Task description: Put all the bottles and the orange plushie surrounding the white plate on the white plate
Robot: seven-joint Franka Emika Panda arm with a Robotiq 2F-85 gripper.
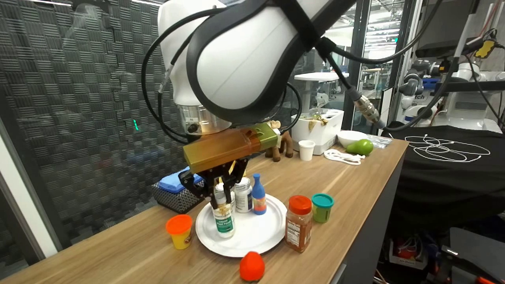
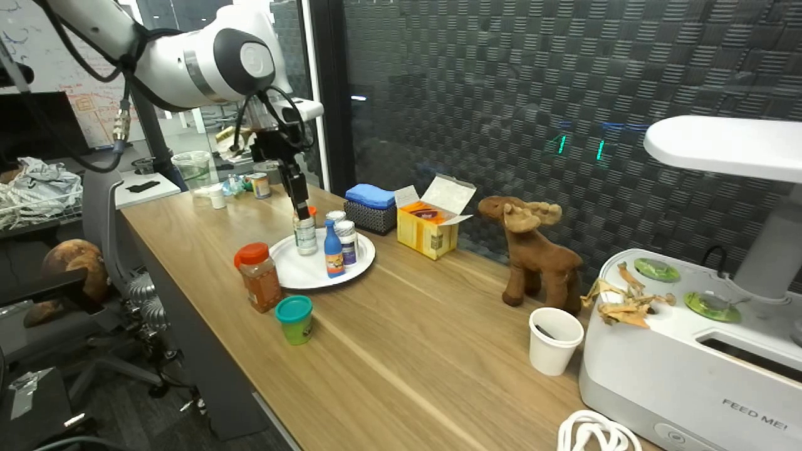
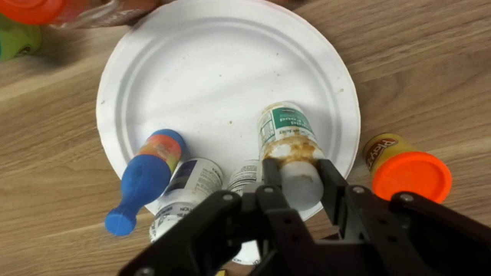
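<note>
The white plate lies on the wooden counter. My gripper is shut on the neck of a white bottle with a green label, upright on the plate. A blue bottle and two white pill bottles, one nearer it and one partly hidden by my fingers, also stand on the plate. A red-lidded spice bottle stands beside the plate. A red-orange roundish thing, perhaps the orange plushie, lies on the counter by the plate's rim.
A yellow tub with an orange lid and a green tub with a teal lid stand near the plate. A dark basket with a blue cloth, a yellow box, a toy moose and a white cup stand farther along.
</note>
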